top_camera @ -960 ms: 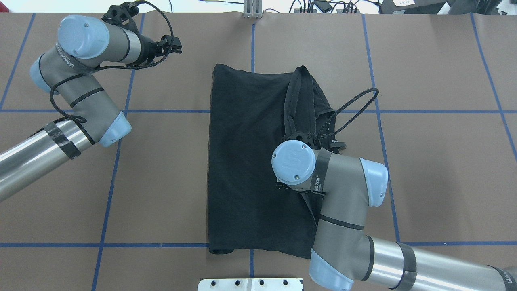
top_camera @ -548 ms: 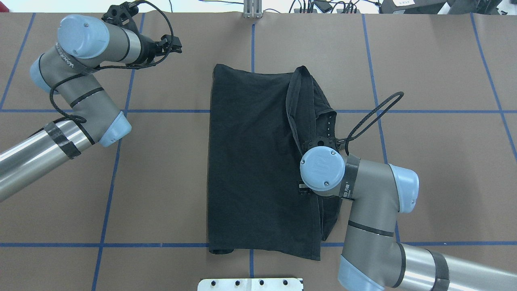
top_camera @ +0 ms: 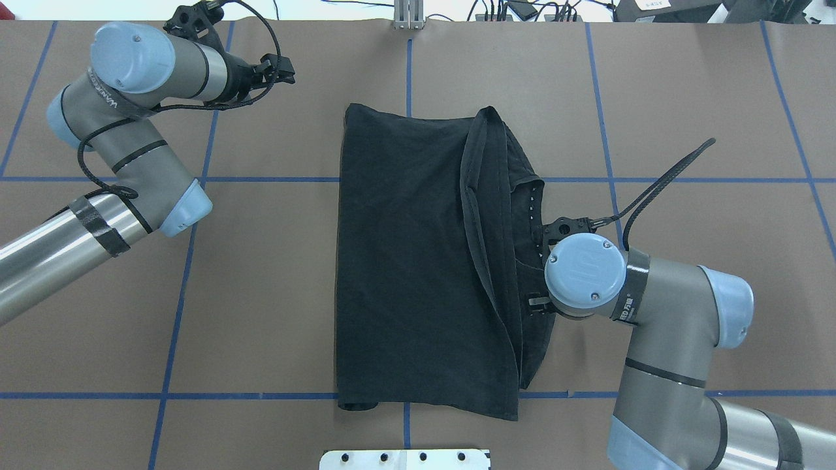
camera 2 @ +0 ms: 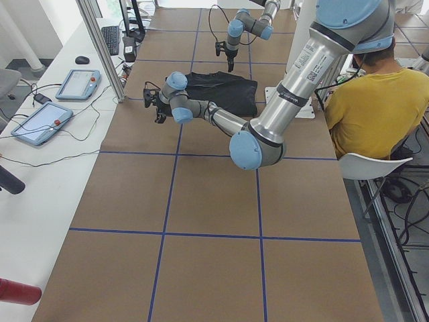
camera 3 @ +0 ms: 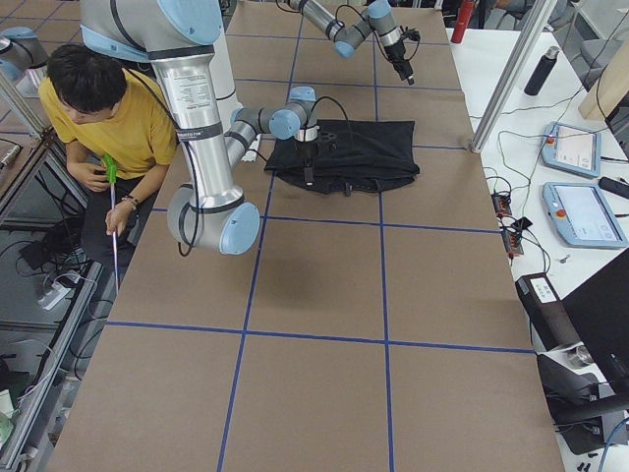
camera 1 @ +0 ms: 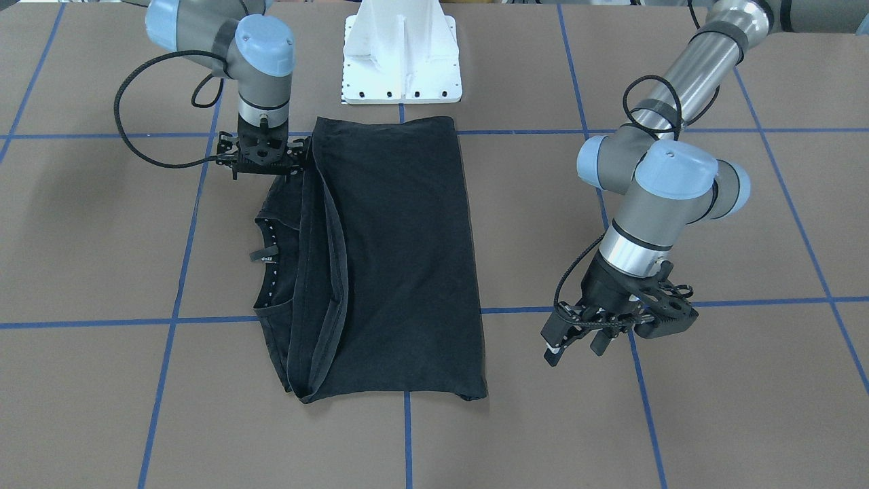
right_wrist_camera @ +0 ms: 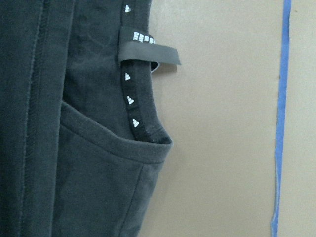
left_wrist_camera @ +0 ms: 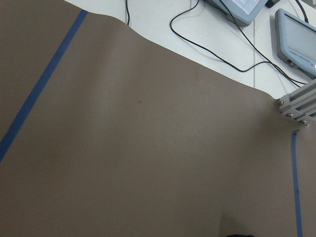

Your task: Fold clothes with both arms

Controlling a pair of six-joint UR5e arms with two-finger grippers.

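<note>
Now the black T-shirt (top_camera: 405, 261) lies folded lengthwise at the middle of the table (top_camera: 261, 294), with its collar (camera 1: 270, 252) showing on the robot's right. The right gripper (camera 1: 261, 155) hangs at that edge — wide open. The left gripper (camera 1: 574, 343) hovers well apart, fingers spread, empty.
</note>
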